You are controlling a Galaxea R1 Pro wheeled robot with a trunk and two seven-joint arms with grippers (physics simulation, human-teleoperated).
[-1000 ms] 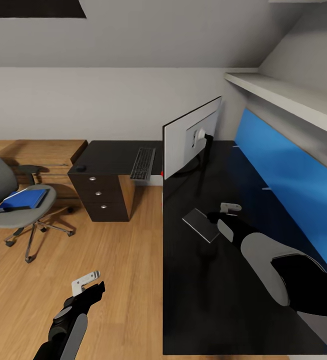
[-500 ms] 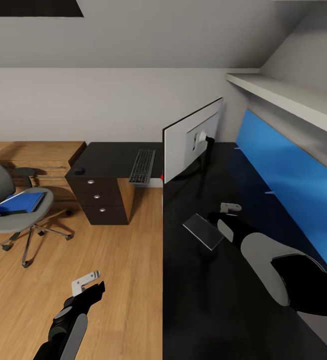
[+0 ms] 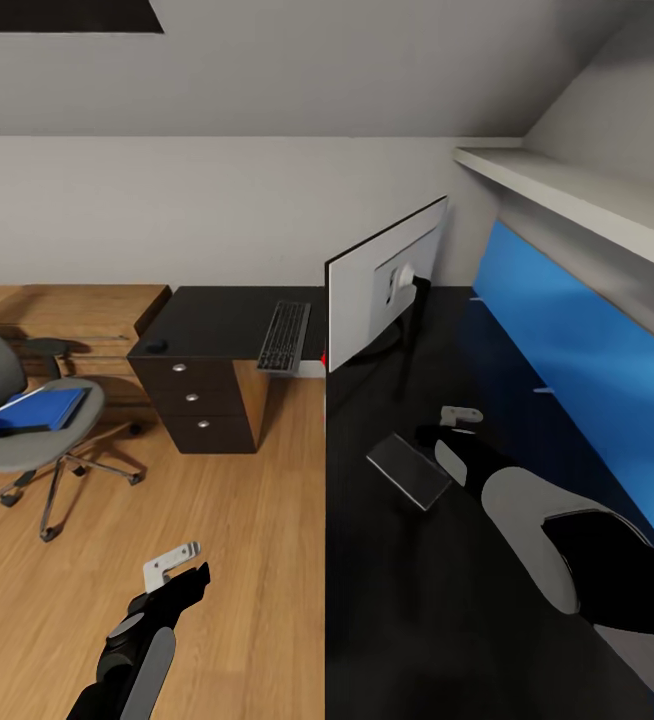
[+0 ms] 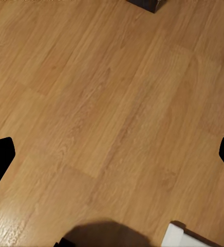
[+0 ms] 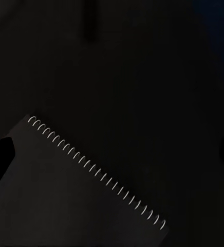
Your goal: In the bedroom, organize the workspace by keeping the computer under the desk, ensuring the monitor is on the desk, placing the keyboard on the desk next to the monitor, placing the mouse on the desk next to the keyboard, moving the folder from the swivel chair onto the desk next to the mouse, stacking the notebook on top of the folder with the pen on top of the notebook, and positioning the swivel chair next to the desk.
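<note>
Right gripper [image 3: 459,413] held over notebook [image 3: 408,470] on black surface [image 3: 407,600], fingers seemingly apart, nothing gripped. Left gripper [image 3: 172,562] held above wood floor [image 3: 237,540], fingers spread, empty. Folder [image 3: 37,409] seen on swivel chair [image 3: 17,440]; keyboard [image 3: 285,336] overhanging surface edge beside monitor [image 3: 382,285].

Notebook [image 3: 408,471] on desk [image 3: 407,600]; folder [image 3: 35,409] on swivel chair [image 3: 22,445].
</note>
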